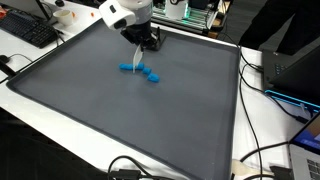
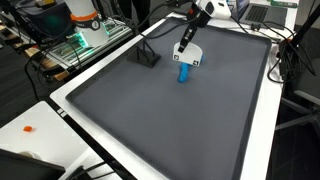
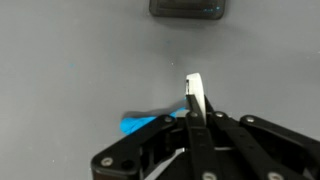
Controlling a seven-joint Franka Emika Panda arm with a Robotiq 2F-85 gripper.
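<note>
A bright blue object lies on the dark grey mat in both exterior views [image 1: 141, 72] [image 2: 184, 73]; it looks like a short string of linked pieces. In the wrist view it [image 3: 141, 124] shows partly hidden behind the finger linkage. My gripper [image 1: 148, 42] [image 2: 187, 60] hovers just above and beside the blue object. In the wrist view the fingertips [image 3: 195, 97] are pressed together with a thin white piece visible between them. A dark block [image 3: 187, 8] [image 2: 148, 57] sits on the mat beyond the gripper.
The grey mat [image 1: 120, 110] [image 2: 170, 120] has a raised rim and lies on a white table. A keyboard [image 1: 28, 30] lies off one corner. Cables [image 1: 265, 150] and equipment [image 2: 85, 30] crowd the table's edges.
</note>
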